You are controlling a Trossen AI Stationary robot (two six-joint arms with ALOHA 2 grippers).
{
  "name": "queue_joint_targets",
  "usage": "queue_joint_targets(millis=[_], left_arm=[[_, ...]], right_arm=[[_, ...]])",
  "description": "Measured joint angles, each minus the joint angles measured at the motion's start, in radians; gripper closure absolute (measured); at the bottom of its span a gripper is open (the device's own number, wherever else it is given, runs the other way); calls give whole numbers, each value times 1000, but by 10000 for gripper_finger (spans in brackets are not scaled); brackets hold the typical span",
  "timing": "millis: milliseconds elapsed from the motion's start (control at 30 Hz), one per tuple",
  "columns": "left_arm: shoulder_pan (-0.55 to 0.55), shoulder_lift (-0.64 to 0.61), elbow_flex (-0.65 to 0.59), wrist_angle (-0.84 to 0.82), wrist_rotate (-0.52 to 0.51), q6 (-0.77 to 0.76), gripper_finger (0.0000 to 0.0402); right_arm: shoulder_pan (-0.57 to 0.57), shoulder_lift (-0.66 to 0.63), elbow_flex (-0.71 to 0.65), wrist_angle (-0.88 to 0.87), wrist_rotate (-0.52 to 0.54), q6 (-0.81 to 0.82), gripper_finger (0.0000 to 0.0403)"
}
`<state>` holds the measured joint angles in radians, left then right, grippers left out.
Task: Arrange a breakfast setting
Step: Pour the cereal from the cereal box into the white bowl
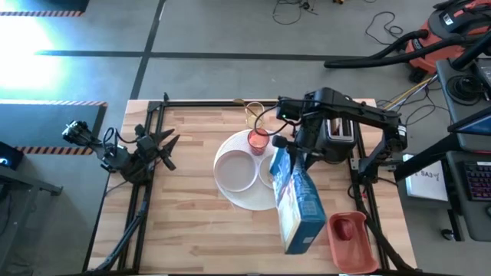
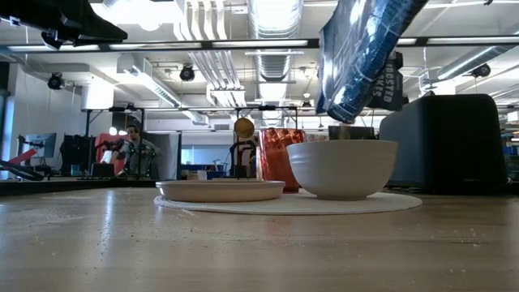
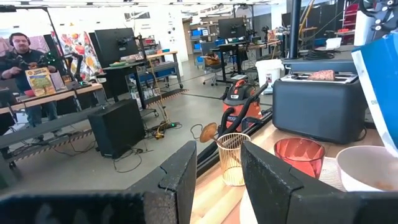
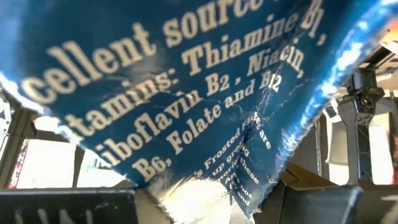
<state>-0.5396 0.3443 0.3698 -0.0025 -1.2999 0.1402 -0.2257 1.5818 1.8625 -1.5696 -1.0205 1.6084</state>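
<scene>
Big open workshop behind a light wood tabletop [image 1: 192, 230]. From above, nearest the front edge sits a red tray [image 1: 351, 241] at the front right corner, then a blue cereal box [image 1: 298, 201] held tilted by the right claw [image 1: 295, 157], pinched on the box's top end over the small white bowl [image 1: 268, 170]. That bowl and a wider shallow dish [image 1: 235, 170] both sit on the large round white placemat [image 1: 247, 201] mid-tabletop. Behind them: the small red cup [image 1: 258, 141], a gold wire holder [image 1: 254, 112], and a black toaster [image 1: 337, 132] toward the back right.

The low view shows the bowl's height, which the overhead can't. The right wrist view reads "Thiamine B1, Niacin, Riboflavin B2, B6, Folate and B12". The left wrist view shows toast [image 3: 323, 74] in the toaster.

Left claw [image 1: 163, 147] waits by the left edge, fingers slightly spread, empty.
</scene>
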Motion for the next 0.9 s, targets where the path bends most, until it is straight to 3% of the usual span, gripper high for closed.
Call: queue_joint_targets(millis=[900], left_arm=[[0, 0, 0, -10, 0, 0, 292]], right_arm=[[-37, -11, -36, -1, 0, -78, 283]])
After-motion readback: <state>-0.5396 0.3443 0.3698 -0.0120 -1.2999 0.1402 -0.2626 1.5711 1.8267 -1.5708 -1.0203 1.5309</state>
